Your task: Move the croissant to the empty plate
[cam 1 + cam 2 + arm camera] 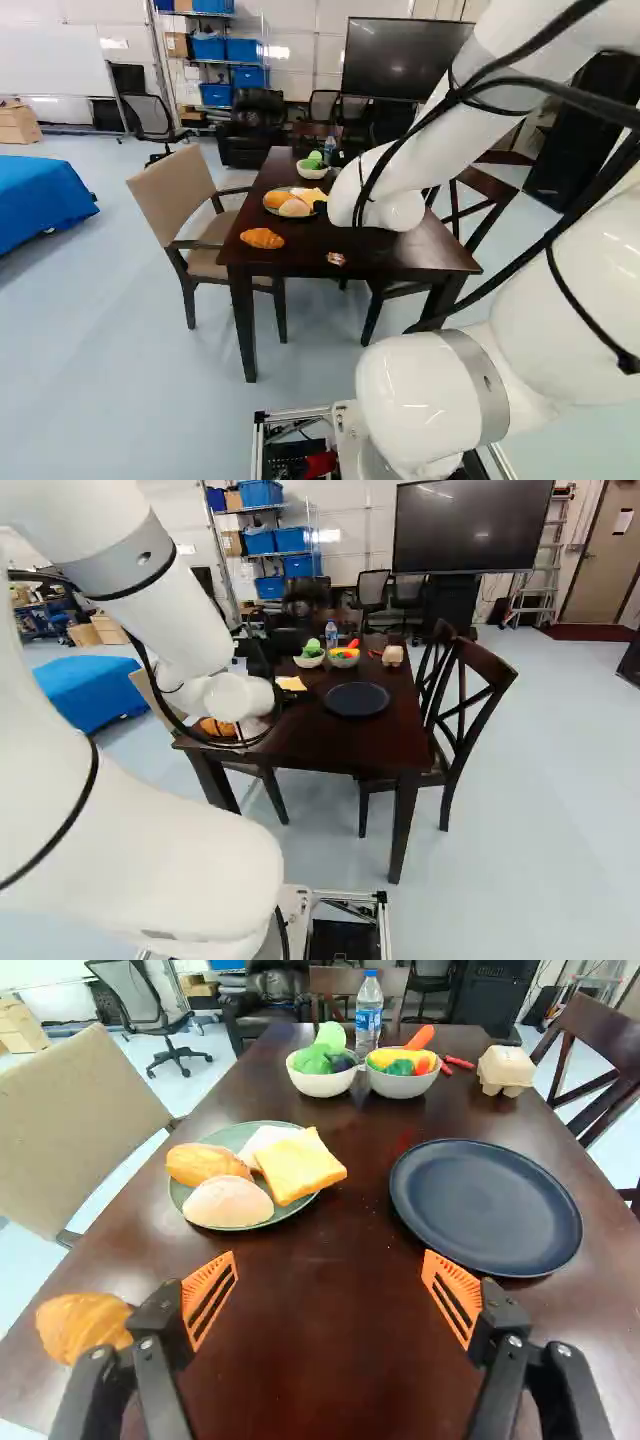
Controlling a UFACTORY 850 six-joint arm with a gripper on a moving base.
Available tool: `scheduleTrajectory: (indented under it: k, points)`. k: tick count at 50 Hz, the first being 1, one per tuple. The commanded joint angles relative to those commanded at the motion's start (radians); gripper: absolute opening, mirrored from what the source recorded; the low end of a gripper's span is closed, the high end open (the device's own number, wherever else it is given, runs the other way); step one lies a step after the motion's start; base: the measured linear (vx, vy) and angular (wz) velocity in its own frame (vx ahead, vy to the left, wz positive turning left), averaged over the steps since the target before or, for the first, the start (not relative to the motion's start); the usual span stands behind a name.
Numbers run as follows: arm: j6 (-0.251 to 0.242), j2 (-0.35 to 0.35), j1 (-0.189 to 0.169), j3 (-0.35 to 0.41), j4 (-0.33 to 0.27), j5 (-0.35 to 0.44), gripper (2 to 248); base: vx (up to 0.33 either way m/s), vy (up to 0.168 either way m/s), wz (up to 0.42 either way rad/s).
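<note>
My gripper [260, 660] is partly hidden by the arm in the right base view. In the wrist view the gripper [330, 1258] stands open over the brown table, nothing between its orange pads. The golden croissant [84, 1326] lies on bare table beside one finger, outside the gap, slightly covered by it; the left base view shows the croissant [262, 238] near the table's front corner. Ahead of the other finger is the empty dark blue plate [486, 1206]; the right base view shows this plate [357, 699] too.
A green plate [240, 1136] with bread rolls and slices lies ahead of the gripper. Farther off stand two bowls [320, 1084] of toy vegetables, a water bottle [369, 1010] and an egg carton [506, 1068]. A beige chair [175, 195] and wooden chairs [470, 705] flank the table.
</note>
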Motion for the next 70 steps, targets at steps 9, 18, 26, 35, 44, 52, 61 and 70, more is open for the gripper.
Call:
scheduleTrajectory:
  k: [9, 18, 26, 35, 44, 52, 61, 70]
  points:
    - [0.0, -0.012, 0.011, -0.033, 0.01, -0.043, 247, 0.0, 0.0, 0.0]
    - [0.0, -0.018, 0.025, -0.061, 0.021, -0.088, 247, 0.0, 0.0, 0.0]
    - [0.0, -0.02, 0.038, -0.082, 0.031, -0.13, 247, 0.0, 0.0, 0.0]
    - [0.0, -0.021, 0.05, -0.106, 0.043, -0.178, 247, 0.0, 0.0, 0.0]
    - [0.0, -0.032, 0.06, -0.137, 0.056, -0.229, 247, 0.0, 0.0, 0.0]
    - [0.0, -0.049, 0.073, -0.173, 0.067, -0.279, 247, 0.0, 0.0, 0.0]
    - [0.0, -0.052, 0.086, -0.198, 0.075, -0.344, 247, 0.0, 0.0, 0.0]
    - [0.0, -0.05, 0.1, -0.219, 0.083, -0.413, 247, 0.0, 0.0, 0.0]
